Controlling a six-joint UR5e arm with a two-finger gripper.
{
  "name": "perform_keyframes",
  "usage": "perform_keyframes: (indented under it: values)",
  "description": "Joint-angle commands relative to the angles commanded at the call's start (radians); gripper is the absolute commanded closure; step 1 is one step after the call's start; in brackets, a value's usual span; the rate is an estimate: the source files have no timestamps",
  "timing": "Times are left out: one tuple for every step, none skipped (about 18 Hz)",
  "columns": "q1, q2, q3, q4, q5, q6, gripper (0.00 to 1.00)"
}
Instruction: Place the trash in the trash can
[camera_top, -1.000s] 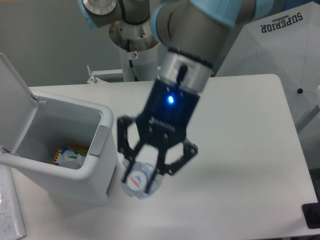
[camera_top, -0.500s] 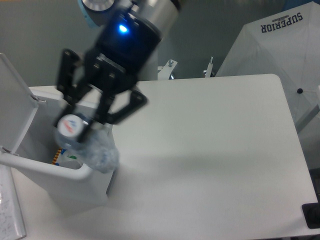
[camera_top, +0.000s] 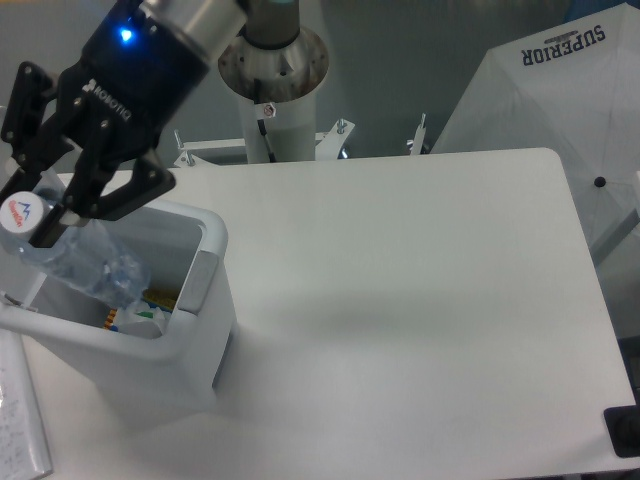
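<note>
The gripper (camera_top: 38, 205) hangs over the open trash can (camera_top: 200, 300) at the left, shut on the neck of a clear plastic bottle (camera_top: 85, 262). The bottle's white cap (camera_top: 22, 212) points toward the camera, and its crumpled body tilts down into the can's opening. Inside the can lie a small clear wrapper with a green bit (camera_top: 148, 314) and an orange-and-blue packet (camera_top: 160, 298). The can's lid stands up behind the gripper and is mostly hidden.
The white table (camera_top: 420, 300) stretches to the right of the can. The robot's base column (camera_top: 275, 75) stands at the back edge. A white umbrella marked SUPERIOR (camera_top: 560, 90) leans at the far right. A sheet of paper (camera_top: 20, 420) lies at the bottom left.
The gripper carried the bottle from above the table to the right of the can up and leftward. It now holds the bottle over the can's opening.
</note>
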Motion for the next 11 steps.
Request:
perform_keyframes:
  values:
    - [-0.002,0.0,-0.012,0.0,-0.003,0.002,0.98]
    - [-0.003,0.0,-0.022,0.0,-0.005,0.003,0.91]
    - [-0.003,0.0,-0.031,0.002,-0.005,0.003,0.81]
    - [-0.002,0.0,-0.041,0.002,-0.005,0.003,0.69]
    - [0.0,0.0,-0.054,0.002,-0.005,0.003,0.42]
    - [0.002,0.0,-0.066,0.002,-0.009,0.003,0.32]
    - [0.003,0.005,-0.083,0.002,-0.011,0.003,0.31]
    - [0.003,0.009,-0.092,0.002,-0.011,0.003,0.24]
    - [0.005,0.012,-0.1,0.002,-0.011,0.003,0.05]
    - [0.011,0.018,-0.106,0.002,-0.011,0.005,0.0]
    - [0.021,0.018,-0.108,0.002,-0.011,0.008,0.0]
